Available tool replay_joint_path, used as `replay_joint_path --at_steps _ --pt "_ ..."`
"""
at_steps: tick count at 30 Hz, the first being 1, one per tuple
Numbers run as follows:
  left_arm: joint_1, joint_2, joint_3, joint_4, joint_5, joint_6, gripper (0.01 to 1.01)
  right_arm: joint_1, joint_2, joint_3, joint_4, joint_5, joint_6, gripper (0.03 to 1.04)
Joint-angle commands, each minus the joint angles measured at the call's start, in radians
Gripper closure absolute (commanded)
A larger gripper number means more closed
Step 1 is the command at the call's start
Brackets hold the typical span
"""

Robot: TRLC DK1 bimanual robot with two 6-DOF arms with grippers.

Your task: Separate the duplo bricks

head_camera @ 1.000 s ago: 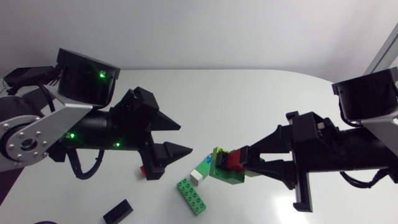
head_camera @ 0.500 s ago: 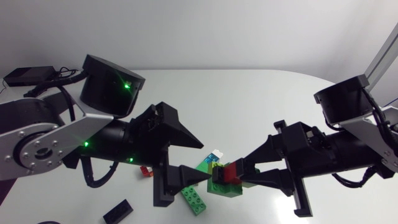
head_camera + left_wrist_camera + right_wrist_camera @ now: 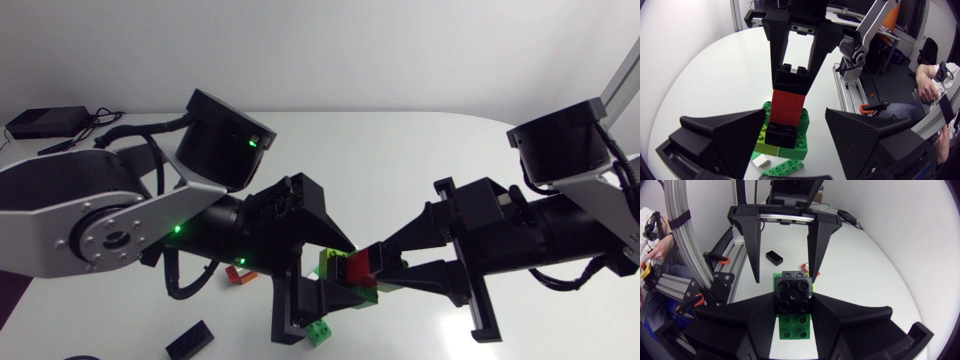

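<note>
Now | right tool [image 3: 794,300] clamps brick stack [image 3: 788,102] | left tool [image 3: 795,119] open around it

A brick stack [image 3: 785,120] is held between the fingers of the right end effector [image 3: 372,270]. The fingers grip a black brick [image 3: 792,80] at one end. Joined to it in a row are two red bricks [image 3: 788,105] and a second black brick [image 3: 781,136]. The row ends in a green base [image 3: 790,151] of light and darker green bricks side by side.

Loose on the white counter [image 3: 400,150], a small white brick [image 3: 761,161] and a long green brick [image 3: 782,169] lie just beside the stack. A small red brick [image 3: 238,276] lies near, and a loose black brick [image 3: 190,340] well apart.
</note>
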Motion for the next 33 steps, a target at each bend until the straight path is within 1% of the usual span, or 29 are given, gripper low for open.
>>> replay_joint_path --at_steps 1,2,3,6,8,15,17,19,20,24,26,31,32,33 --pt "-0.006 0.022 0.033 -0.004 0.011 0.033 0.208 0.013 -0.006 0.026 0.025 -0.011 0.026 0.93" --pt "-0.008 0.023 0.033 -0.004 0.011 0.034 0.223 0.018 -0.004 0.028 0.028 -0.011 0.031 0.93" --pt "-0.008 0.025 0.033 0.001 0.011 0.036 0.292 0.024 0.0 0.029 0.031 -0.011 0.035 0.93" --pt "-0.006 0.028 0.033 0.016 0.011 0.034 0.397 0.031 0.002 0.021 0.052 -0.011 0.051 0.93" --pt "-0.008 0.034 0.032 0.021 0.011 0.036 0.425 0.038 0.0 0.012 0.086 -0.008 0.074 0.93" --pt "-0.004 0.051 0.036 0.052 0.011 0.028 0.441 0.058 0.0 0.011 0.095 -0.002 0.092 0.93" --pt "-0.008 0.062 0.036 0.052 0.011 0.033 0.516 0.059 -0.004 0.006 0.097 -0.002 0.095 0.93" --pt "-0.009 0.071 0.035 0.055 0.012 0.041 0.661 0.059 -0.009 0.003 0.095 -0.002 0.095 0.93" --pt "-0.009 0.074 0.036 0.059 0.014 0.041 0.703 0.059 -0.011 0.001 0.095 -0.002 0.097 0.93" --pt "-0.004 0.076 0.046 0.058 0.046 0.039 0.761 0.059 -0.02 -0.009 0.094 -0.002 0.097 0.93" --pt "-0.001 0.076 0.046 0.061 0.046 0.041 0.805 0.059 -0.029 -0.012 0.095 -0.002 0.103 0.92" --pt "-0.003 0.068 0.033 0.061 0.044 0.057 0.841 0.059 -0.063 -0.011 0.092 0.001 0.127 0.9" --pt "-0.003 0.063 0.032 0.059 0.044 0.061 0.841 0.059 -0.073 -0.011 0.089 0.001 0.131 0.86" --pt "-0.001 0.063 0.033 0.058 0.043 0.061 0.841 0.059 -0.081 -0.012 0.086 0.001 0.132 0.8"
